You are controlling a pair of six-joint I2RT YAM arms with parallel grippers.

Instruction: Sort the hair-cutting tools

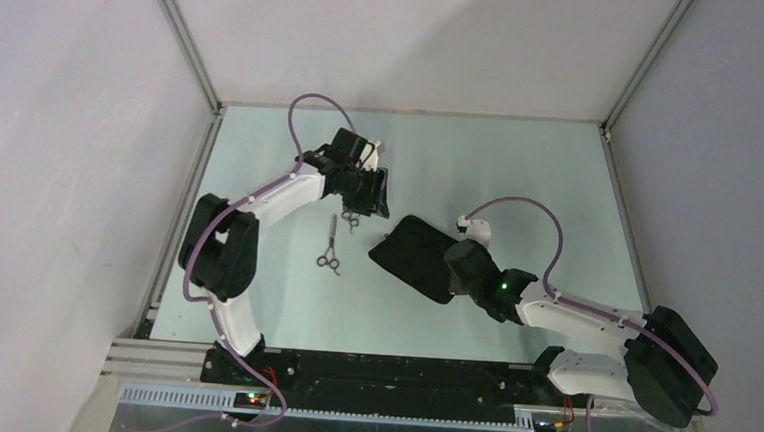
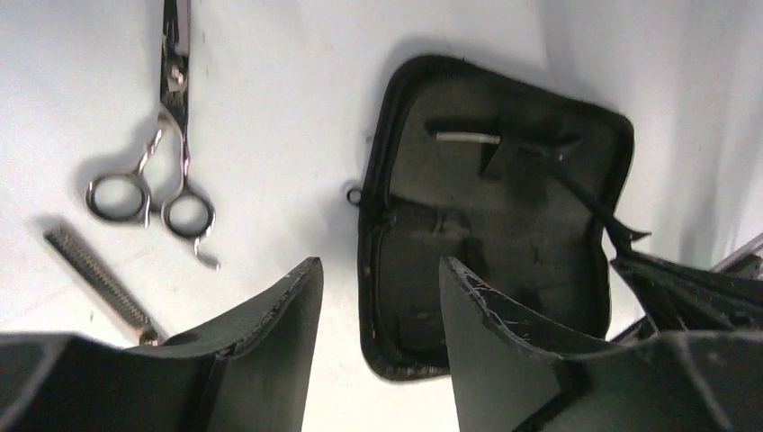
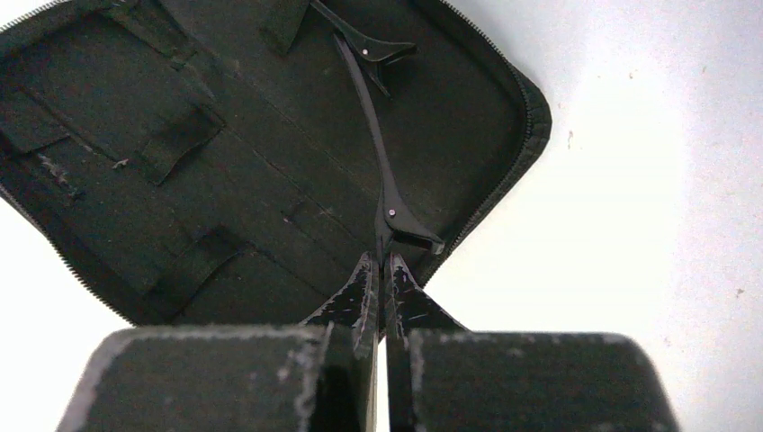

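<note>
On the pale green table (image 1: pixel 521 164), right of centre, the black pouch (image 1: pixel 410 263) lies opened flat with its lining up. Your right gripper (image 3: pixel 382 270) hangs over the pouch's edge with its fingers pressed together. They are pinched on the near end of a thin black hair clip (image 3: pixel 373 153). The clip runs away from the fingertips across the lining, its sprung end just in front of them. At the top of the right wrist view you can see the pinch end of a second clip (image 3: pixel 373 49). It meets the far end of the first, but you cannot tell whether the two touch or cross.

Your left gripper (image 2: pixel 380 270) sits near the pouch's far-left corner, fingers well apart and holding nothing. Between them you see the pouch's zipped rim and bare table.

Left of the pouch in the overhead view lie two silver scissors. One pair (image 1: pixel 329 248) has its rings toward the arm bases and lies clear of everything. Another pair (image 1: pixel 350 217) is just beside the left gripper.

The left wrist view shows a pair lying flat with its blades closed. Near the left finger a narrow toothed strip (image 2: pixel 94 279) lies on the table, one end hidden under the finger. You cannot tell whether it is a comb or a toothed blade. The scissors and the strip all lie outside the pouch.
</note>
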